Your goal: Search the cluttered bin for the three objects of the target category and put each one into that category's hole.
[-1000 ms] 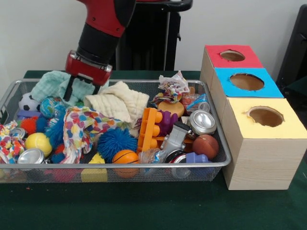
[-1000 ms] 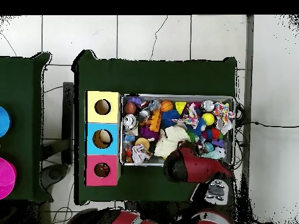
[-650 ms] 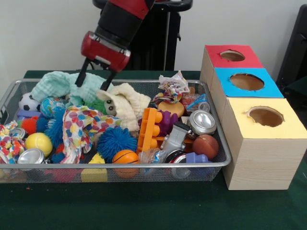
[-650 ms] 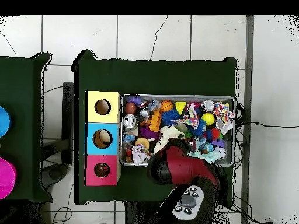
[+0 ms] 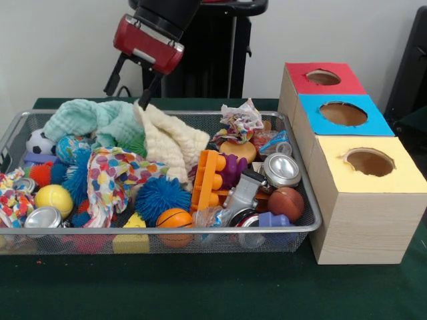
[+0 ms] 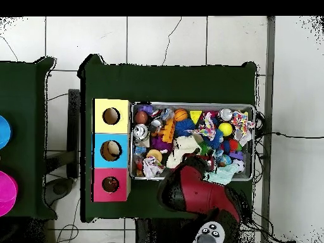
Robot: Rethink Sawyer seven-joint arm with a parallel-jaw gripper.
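Fingers (image 5: 128, 85) spread, one tip seemingly touching the cream cloth (image 5: 170, 141) (bin (image 5: 303, 200) below)

From above, the red and black arm (image 6: 199, 195) covers the bottom edge of the wire bin (image 6: 254, 136), so the claw itself is hidden under it. Just above the arm's head lies a cream cloth (image 6: 183, 149), and to its right a pale green cloth (image 6: 226, 174). Left of the arm stands the box (image 6: 112, 150) with yellow, blue and red tops, each having one round hole.
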